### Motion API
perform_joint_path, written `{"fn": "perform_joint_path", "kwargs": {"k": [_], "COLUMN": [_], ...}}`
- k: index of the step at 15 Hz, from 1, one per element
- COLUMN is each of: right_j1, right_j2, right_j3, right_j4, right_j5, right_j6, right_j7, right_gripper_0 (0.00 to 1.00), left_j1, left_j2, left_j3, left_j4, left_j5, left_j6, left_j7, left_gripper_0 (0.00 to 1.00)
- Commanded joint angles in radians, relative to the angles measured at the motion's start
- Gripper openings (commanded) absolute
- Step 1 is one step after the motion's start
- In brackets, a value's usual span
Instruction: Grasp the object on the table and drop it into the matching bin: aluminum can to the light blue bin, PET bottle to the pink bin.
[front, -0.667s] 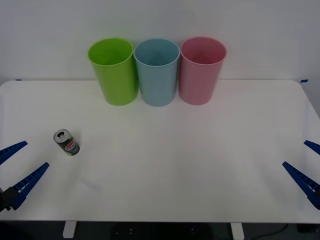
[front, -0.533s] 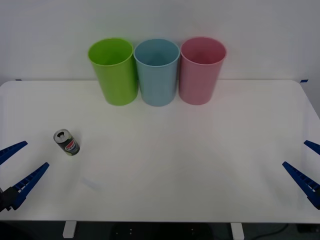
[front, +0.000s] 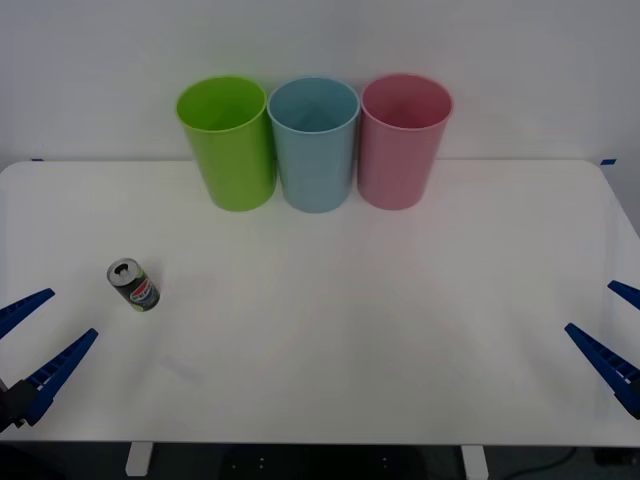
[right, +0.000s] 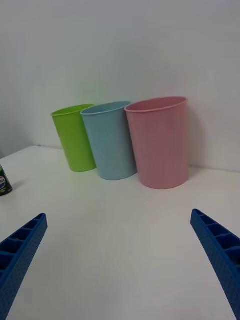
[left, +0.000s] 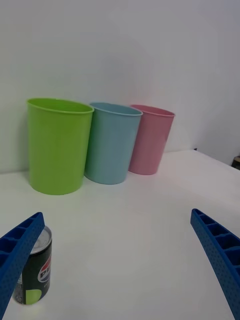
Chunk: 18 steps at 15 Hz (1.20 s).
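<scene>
Left hand (front: 32, 350), at the near left corner of the surface (front: 330, 330): its blue ribbed fingers (front: 55, 370) stand wide apart and hold nothing. Right hand (front: 618, 335), at the near right edge: fingers likewise spread and empty, parked well apart from every object.

Aluminum can (front: 133, 285): upright on the surface just ahead of the left hand and slightly toward the robot's midline, silver top and pull-tab opening facing up. In the left wrist view the can (left: 34, 272) stands close in front of one finger (left: 17, 255), off the centre line of the open gap and not touched by either finger.

Beyond the can, across a bare stretch of the surface, three bins stand in a row against the wall, nearly touching: a lime green bin (front: 229, 142) farthest to the left, the light blue bin (front: 315, 143) in the middle, the pink bin (front: 402, 138) nearest the right hand's side.

Step in hand, as judged: the approach before the grasp; nothing is yet lifted. The next move appears to call for the left hand to shift sideways so the can sits between its fingers, advance, close on the can's body, then carry it forward and inward over the light blue bin, the matching one for a can.
</scene>
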Motion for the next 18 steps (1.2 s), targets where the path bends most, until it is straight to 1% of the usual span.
{"fn": "perform_joint_path", "kwargs": {"k": [1,12,13,15,18], "right_j1": [0.000,0.000,0.000,0.000,0.000], "right_j2": [0.000,0.000,0.000,0.000,0.000], "right_j3": [0.000,0.000,0.000,0.000,0.000], "right_j4": [0.000,0.000,0.000,0.000,0.000], "right_j5": [0.000,0.000,0.000,0.000,0.000], "right_j6": [0.000,0.000,0.000,0.000,0.000], "right_j7": [0.000,0.000,0.000,0.000,0.000], "right_gripper_0": [1.00,1.00,1.00,1.00,1.00], "left_j1": [0.024,0.122,0.128,0.150,0.168], "left_j2": [0.000,0.000,0.000,0.000,0.000], "left_j3": [0.015,0.023,0.024,0.009,-0.004], "left_j4": [0.000,-0.001,-0.001,-0.001,0.000], "left_j5": [-0.001,-0.035,-0.038,-0.037,-0.029], "left_j6": [0.007,0.096,0.112,0.184,0.264], "left_j7": [-0.011,-0.082,-0.090,-0.146,-0.159], "left_gripper_0": [1.00,1.00,1.00,1.00,1.00]}}
